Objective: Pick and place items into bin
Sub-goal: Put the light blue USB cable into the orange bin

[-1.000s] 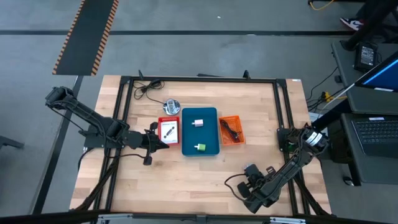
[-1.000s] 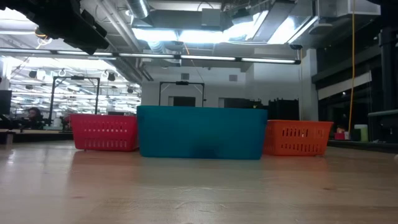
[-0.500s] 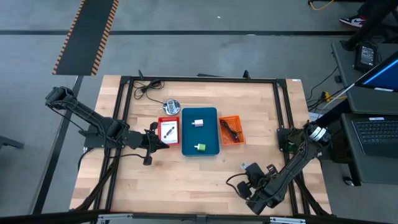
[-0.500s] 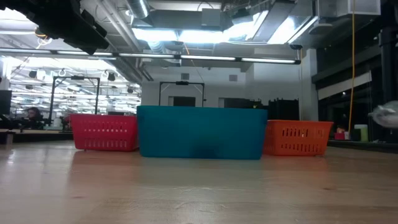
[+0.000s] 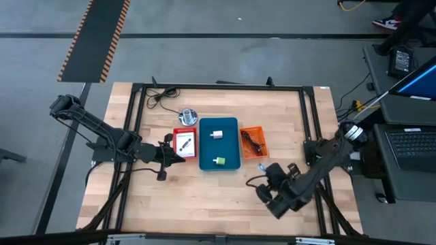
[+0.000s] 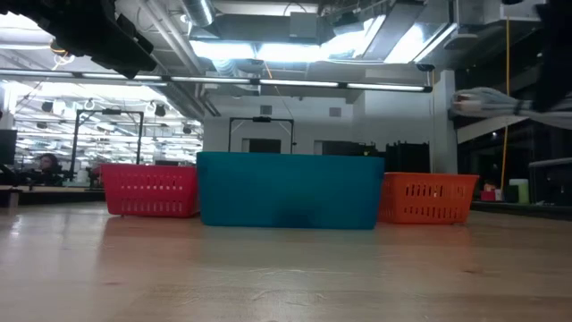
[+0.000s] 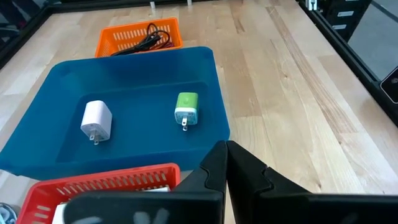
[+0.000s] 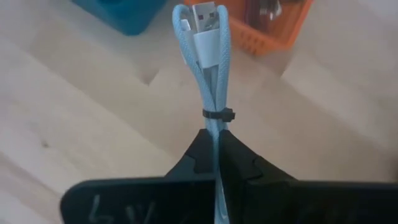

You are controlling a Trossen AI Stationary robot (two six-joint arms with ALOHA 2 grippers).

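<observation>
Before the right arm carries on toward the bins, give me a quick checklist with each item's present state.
1. Right gripper shut on the pale blue cable: ok.
2. Cable bundle held by its tie, USB plug free: ok.
3. Orange bin within reach; black cable already in it: ok.
4. Blue bin holds white charger and green charger: ok.
5. Left gripper shut, empty, beside the red bin: ok.
6. Room left in orange bin: cannot tell.

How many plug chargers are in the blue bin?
2. A white charger and a green charger lie apart on the floor of the blue bin, the green one nearer the orange basket. Nothing else shows inside.
</observation>
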